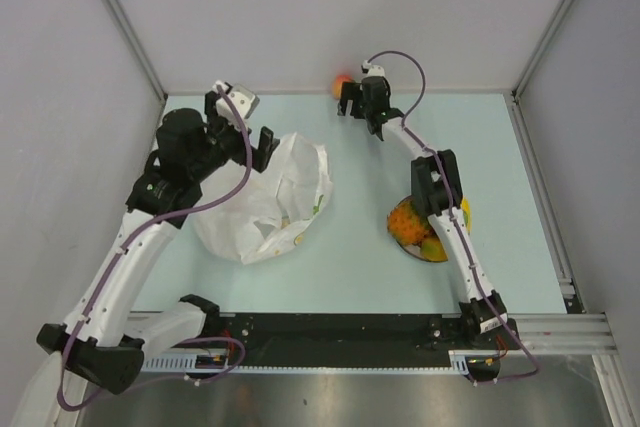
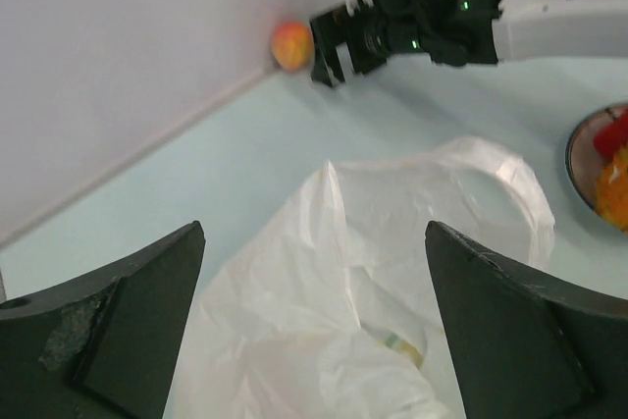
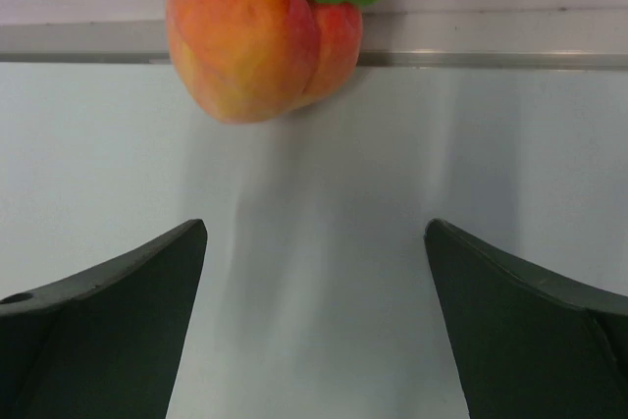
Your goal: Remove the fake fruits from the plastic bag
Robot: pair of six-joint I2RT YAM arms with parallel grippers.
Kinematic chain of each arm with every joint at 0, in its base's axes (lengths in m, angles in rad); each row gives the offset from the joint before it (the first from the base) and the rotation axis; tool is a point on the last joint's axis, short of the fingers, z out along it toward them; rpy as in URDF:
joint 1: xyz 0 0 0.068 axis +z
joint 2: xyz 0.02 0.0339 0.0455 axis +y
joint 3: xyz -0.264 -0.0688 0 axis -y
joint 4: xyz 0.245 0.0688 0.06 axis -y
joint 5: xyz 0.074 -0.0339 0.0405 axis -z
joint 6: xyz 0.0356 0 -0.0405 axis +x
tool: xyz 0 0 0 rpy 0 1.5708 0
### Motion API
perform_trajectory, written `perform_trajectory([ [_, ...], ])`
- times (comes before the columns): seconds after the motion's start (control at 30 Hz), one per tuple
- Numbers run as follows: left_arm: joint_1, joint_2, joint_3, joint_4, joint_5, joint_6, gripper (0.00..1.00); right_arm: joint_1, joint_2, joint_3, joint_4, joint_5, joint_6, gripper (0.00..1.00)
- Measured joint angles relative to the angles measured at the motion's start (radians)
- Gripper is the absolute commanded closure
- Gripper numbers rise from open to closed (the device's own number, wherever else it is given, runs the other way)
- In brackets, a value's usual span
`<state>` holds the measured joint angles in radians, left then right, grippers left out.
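The crinkly white plastic bag (image 1: 270, 202) lies on the table's left half, its handle loop (image 2: 510, 179) toward the plate. Through its film a yellow and green shape (image 2: 407, 345) shows faintly. My left gripper (image 1: 262, 147) hovers open over the bag's far left edge, the bag (image 2: 392, 272) lying below its fingers with nothing held. A pink-orange peach (image 1: 342, 82) rests against the back wall. My right gripper (image 1: 350, 102) stands open just short of it, the peach (image 3: 255, 31) beyond the fingertips and a little left. Other fake fruits, an orange pineapple (image 1: 408, 219) among them, lie on the plate.
The round plate (image 1: 437, 255) sits on the right half, partly under the right forearm. Grey walls close the back and sides, with a metal rail (image 3: 491, 41) along the back edge. In the left wrist view the right gripper (image 2: 329, 51) shows beside the peach (image 2: 291, 44).
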<state>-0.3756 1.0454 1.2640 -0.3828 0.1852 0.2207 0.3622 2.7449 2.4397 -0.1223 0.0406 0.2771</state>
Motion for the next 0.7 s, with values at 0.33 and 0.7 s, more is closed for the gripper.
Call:
perform_trajectory([
  [0.33, 0.0, -0.079, -0.099, -0.076, -0.003, -0.001, 0.0, 0.001, 0.072, 0.111, 0.121, 0.005, 0.011, 0.01],
  [0.7, 0.0, -0.06, -0.099, -0.077, 0.001, -0.002, 0.0, 0.055, 0.06, 0.066, 0.142, 0.144, 0.016, 0.0],
])
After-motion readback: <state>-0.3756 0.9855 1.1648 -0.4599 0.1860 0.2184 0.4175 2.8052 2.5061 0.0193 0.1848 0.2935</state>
